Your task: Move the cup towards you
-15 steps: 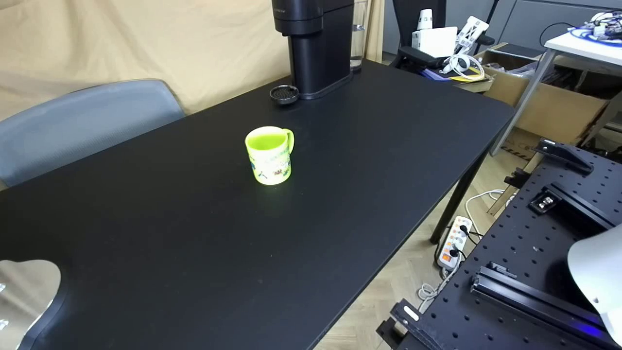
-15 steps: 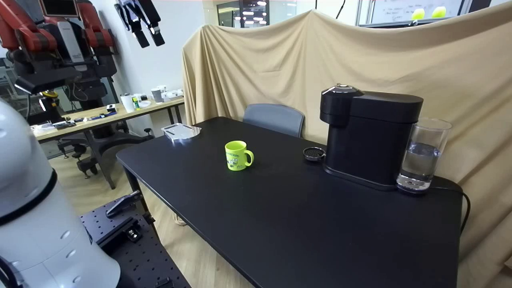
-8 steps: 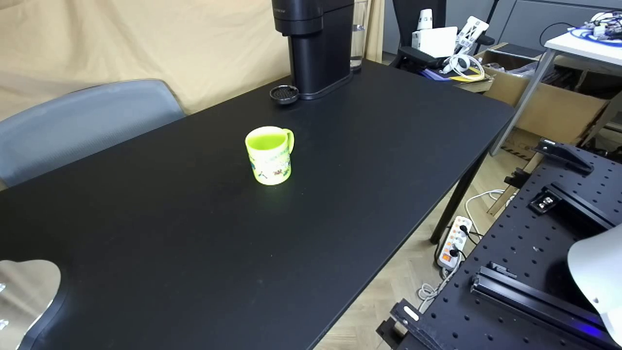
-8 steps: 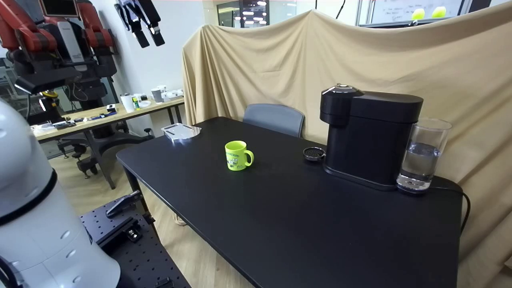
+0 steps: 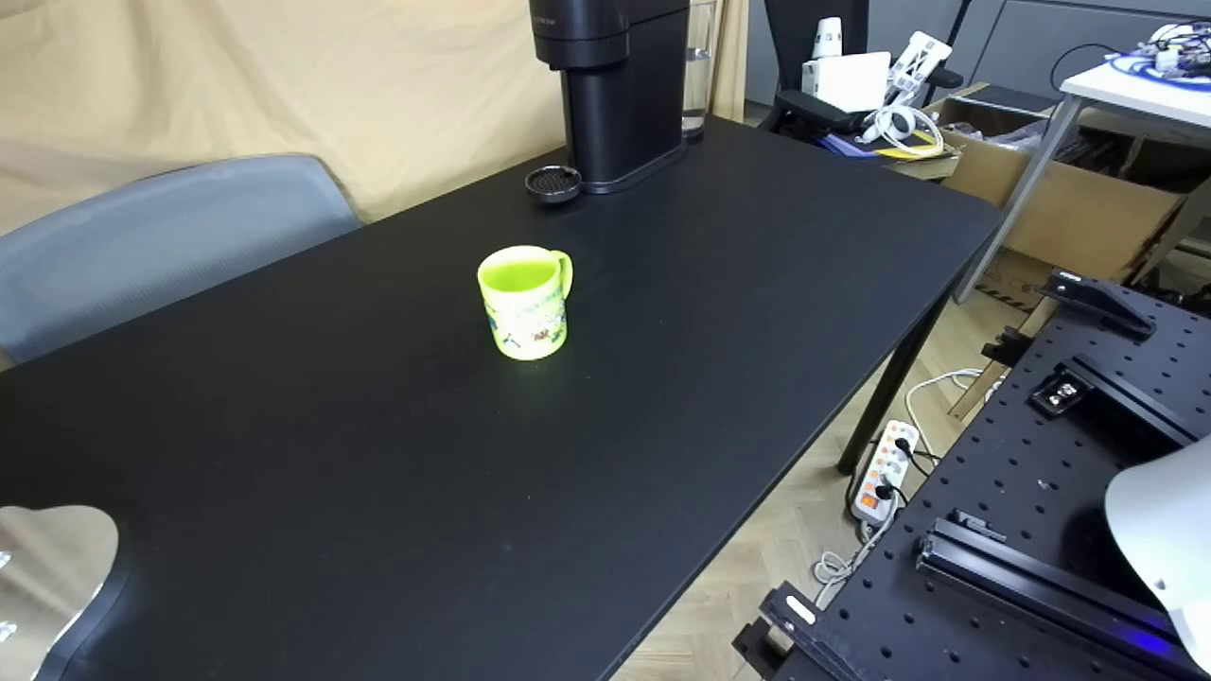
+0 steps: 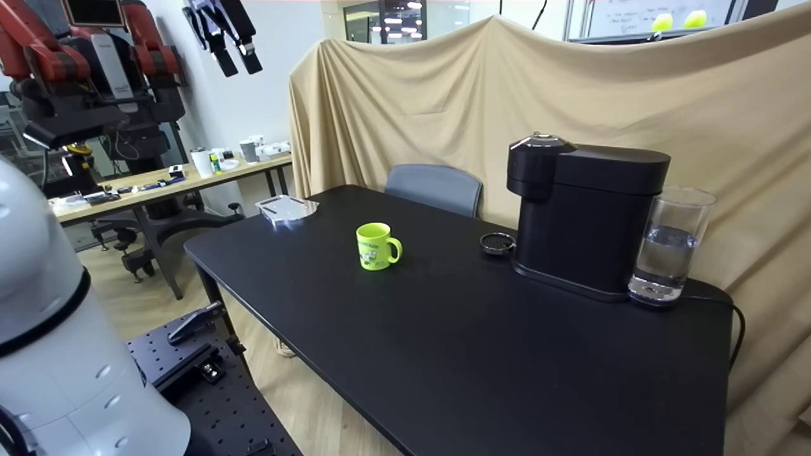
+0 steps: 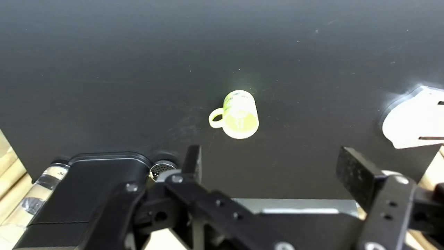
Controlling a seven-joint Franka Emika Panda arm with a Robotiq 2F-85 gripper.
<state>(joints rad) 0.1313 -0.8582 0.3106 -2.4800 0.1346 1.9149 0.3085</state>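
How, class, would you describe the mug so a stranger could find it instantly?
Start at the black table bearing a coffee machine. Between that machine and the silvery panel stands an upright mug. Unlike its black and silvery neighbours, it is lime green, with printed decoration and a side handle.

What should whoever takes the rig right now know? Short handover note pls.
Gripper: open, jaws wide apart, nothing held; raised clear of the table.
Cup: the lime-green mug stands upright on the table, handle on the coffee machine side.
Done: no grip on the mug; these views don't settle whether it's already been moved.
Left: if not, probably lower, grip the mug and bring it towards you. Which side that means isn't shown, so confirm first.
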